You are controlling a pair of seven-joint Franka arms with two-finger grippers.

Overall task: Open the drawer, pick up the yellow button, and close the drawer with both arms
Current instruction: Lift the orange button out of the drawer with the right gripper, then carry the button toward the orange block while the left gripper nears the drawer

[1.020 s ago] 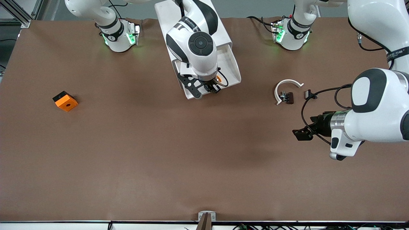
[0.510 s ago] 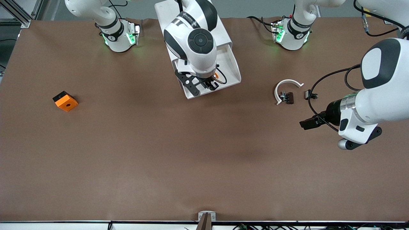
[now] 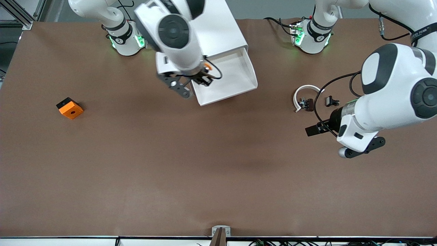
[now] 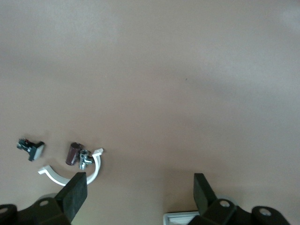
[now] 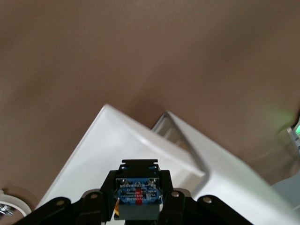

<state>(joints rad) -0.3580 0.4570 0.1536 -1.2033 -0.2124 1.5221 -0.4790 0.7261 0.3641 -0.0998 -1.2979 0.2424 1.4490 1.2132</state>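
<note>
The drawer (image 3: 235,73) stands pulled out of the white cabinet (image 3: 222,30), its tray bare. My right gripper (image 3: 203,79) hangs over the drawer's corner toward the right arm's end, shut on the button (image 3: 207,67), whose orange cap shows beside the fingers. In the right wrist view the button's (image 5: 138,196) blue-labelled black body sits clamped between the fingers (image 5: 96,206), above the drawer (image 5: 117,150). My left gripper (image 3: 311,130) is open over bare table near the white arc. In the left wrist view its fingers (image 4: 75,196) stand wide apart with nothing between them.
A white arc (image 3: 302,94) with small black parts (image 3: 307,103) lies toward the left arm's end of the table, also seen as the arc (image 4: 70,176) in the left wrist view. An orange square block (image 3: 70,108) lies toward the right arm's end.
My right gripper has risen out of the drawer with the button and swung toward the right arm's end. The left arm has shifted, its gripper staying open.
</note>
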